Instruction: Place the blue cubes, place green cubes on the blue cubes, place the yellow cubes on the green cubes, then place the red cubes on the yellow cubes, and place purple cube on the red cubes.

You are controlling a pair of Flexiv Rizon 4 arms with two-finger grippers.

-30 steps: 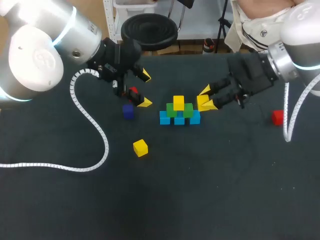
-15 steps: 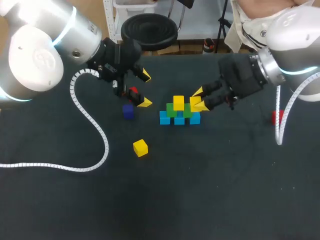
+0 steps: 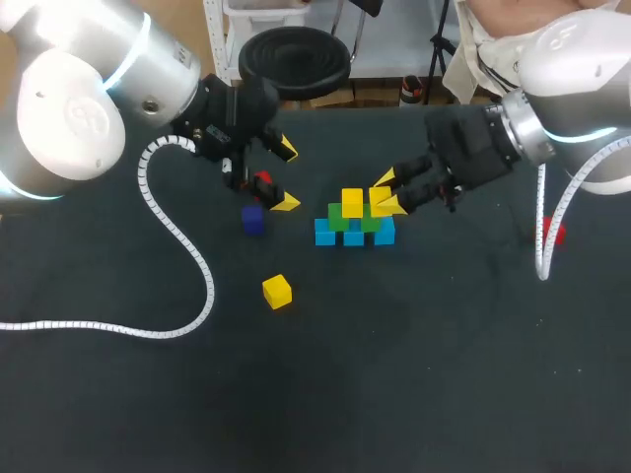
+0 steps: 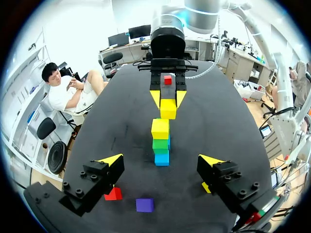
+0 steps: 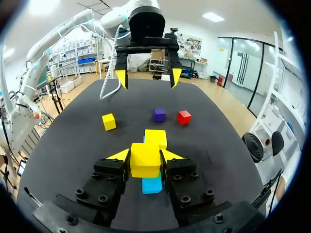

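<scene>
the matte black tabletop [image 3: 414, 374] carries a small pyramid near its middle: a row of three light blue cubes [image 3: 326, 234], two green cubes [image 3: 340, 218] on top of them, and one placed yellow cube [image 3: 352, 201] on the green pair. a loose yellow cube [image 3: 277, 291] lies apart toward the near edge. a dark purple cube [image 3: 253, 220] sits left of the pyramid, with a small red cube [image 3: 262, 180] just behind it. a second red cube [image 3: 554, 232] sits far to the right, partly hidden by the right arm's cable. the left arm's coiled white cable [image 3: 187, 251] trails across the table

the left gripper [image 3: 286, 175] hangs left of the pyramid, fingers spread wide with nothing between them, the small red cube close by. the right gripper [image 5: 146, 156] comes in from the right, its fingers clamped on either side of a held yellow cube [image 3: 379, 195]. that cube sits over the right-hand green cube, just beside the placed yellow one; whether it rests on the green i cannot tell

a second ago the right gripper and its cube stood off to the right of the pyramid; it has since slid in over it. the left arm has not budged
</scene>
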